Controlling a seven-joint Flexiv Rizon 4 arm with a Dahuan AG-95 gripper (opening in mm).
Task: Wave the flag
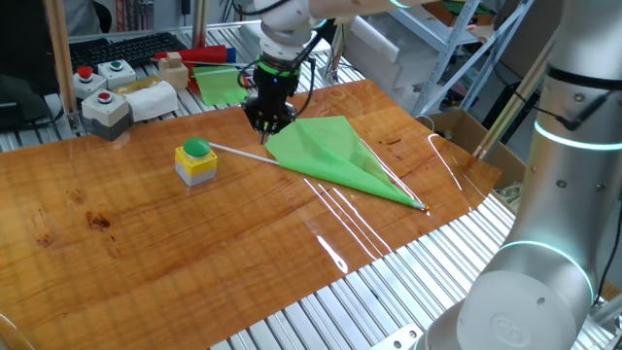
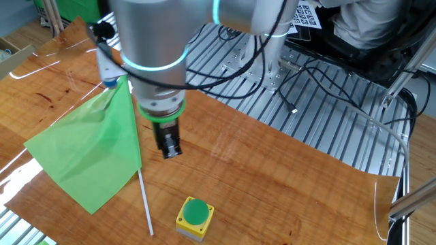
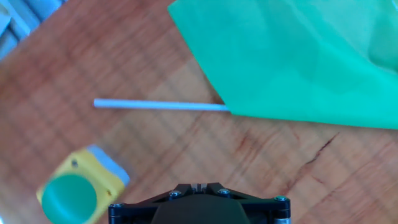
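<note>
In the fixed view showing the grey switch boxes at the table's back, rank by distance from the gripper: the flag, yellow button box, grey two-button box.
From the gripper:
1. The flag, lying on the table just beside it, stick running past below.
2. Yellow button box, farther along toward the stick's free end.
3. Grey two-button box, at the table's back edge.

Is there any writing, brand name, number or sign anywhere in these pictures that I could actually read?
No readable words or numbers.
White sheet at the top edge of the other fixed view: black square patterns with tiny print, too small to read.
Flag, yellow button box, grey button boxes: no lettering visible.
Robot arm: only a glowing ring, no brand visible.
</note>
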